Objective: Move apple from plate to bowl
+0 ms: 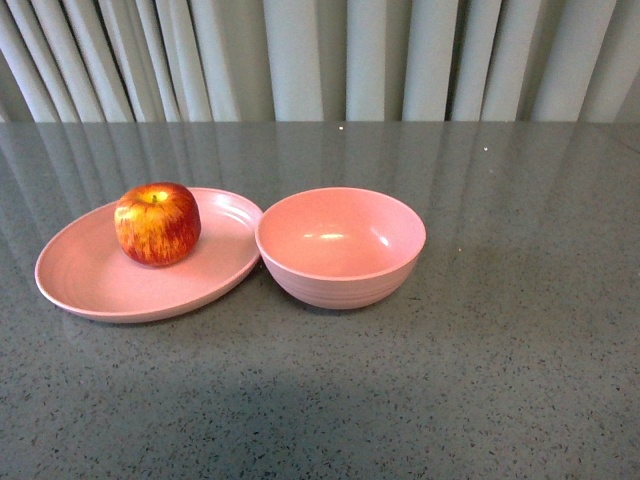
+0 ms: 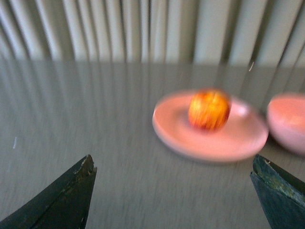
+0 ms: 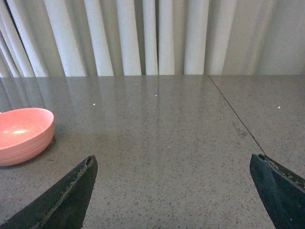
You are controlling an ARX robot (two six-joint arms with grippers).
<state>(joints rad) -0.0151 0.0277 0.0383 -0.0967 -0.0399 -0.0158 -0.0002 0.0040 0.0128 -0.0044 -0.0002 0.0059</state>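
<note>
apple [image 1: 157,223] stem-up on plate [image 1: 80,280] | bowl [image 1: 340,270] just right of plate | both on grey speckled counter [image 1: 480,380] | left jaws spread wide, holding nothing | right jaws the same

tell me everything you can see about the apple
The apple is round and red with yellow streaks, its skin glossy, with a small stem dimple on top. It sits upright and whole on the pink plate, toward the plate's far side, touching nothing else. The bowl stands to its right, apart from it. The left wrist view shows it only blurred.
</note>
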